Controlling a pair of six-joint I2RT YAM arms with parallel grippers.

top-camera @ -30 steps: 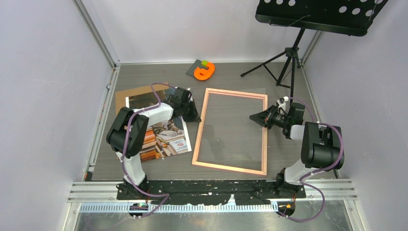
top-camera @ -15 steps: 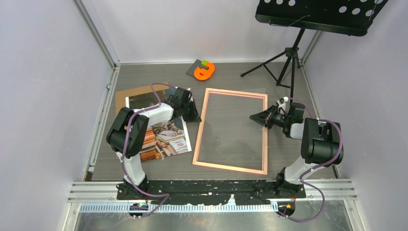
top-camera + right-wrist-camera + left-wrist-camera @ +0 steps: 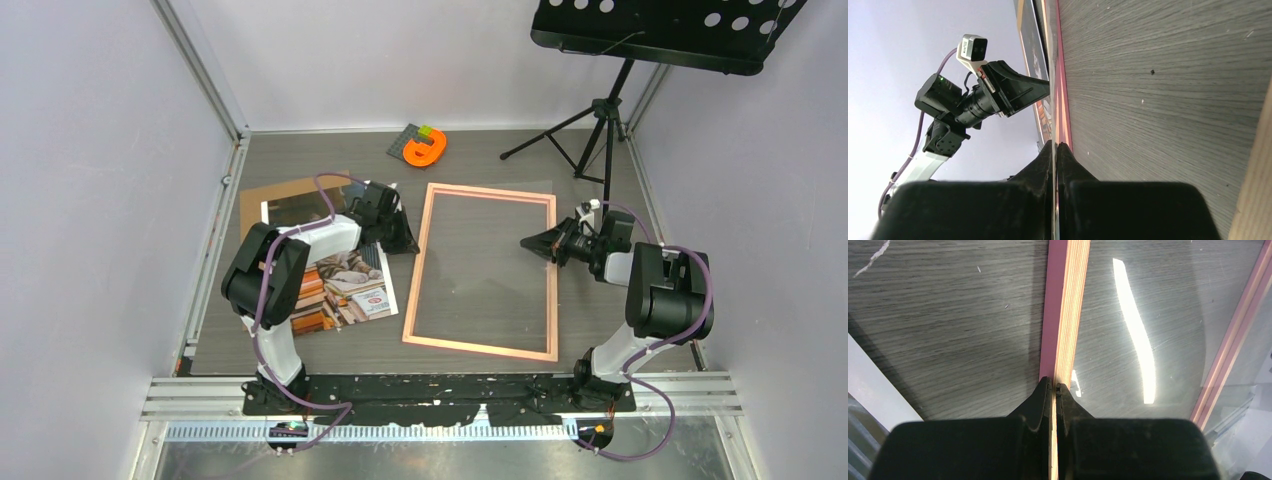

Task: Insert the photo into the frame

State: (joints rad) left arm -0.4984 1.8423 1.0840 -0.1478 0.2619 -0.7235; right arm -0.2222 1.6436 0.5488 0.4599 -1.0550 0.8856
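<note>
The pink frame (image 3: pixel 480 348) lies flat in the middle of the table with its clear pane (image 3: pixel 485 270). My left gripper (image 3: pixel 410 243) is shut against the frame's left rail near its middle. The left wrist view shows the jaws (image 3: pixel 1054 385) resting against the pink and wood rail (image 3: pixel 1060 315). My right gripper (image 3: pixel 525 243) reaches in over the right rail. In the right wrist view it (image 3: pixel 1055 144) is shut on a thin clear sheet edge, with the pink rail (image 3: pixel 1063 115) beyond. The cat photo (image 3: pixel 345 285) lies left of the frame, partly under my left arm.
A brown backing board (image 3: pixel 290 200) lies behind the photo at the far left. An orange object (image 3: pixel 425 148) on a dark mat sits at the back. A black music stand (image 3: pixel 600 120) with its tripod stands at the back right. Walls close in on both sides.
The frame's near end has shifted slightly to the right, and my right gripper has drawn back a little to the right. My left gripper has stayed in place.
</note>
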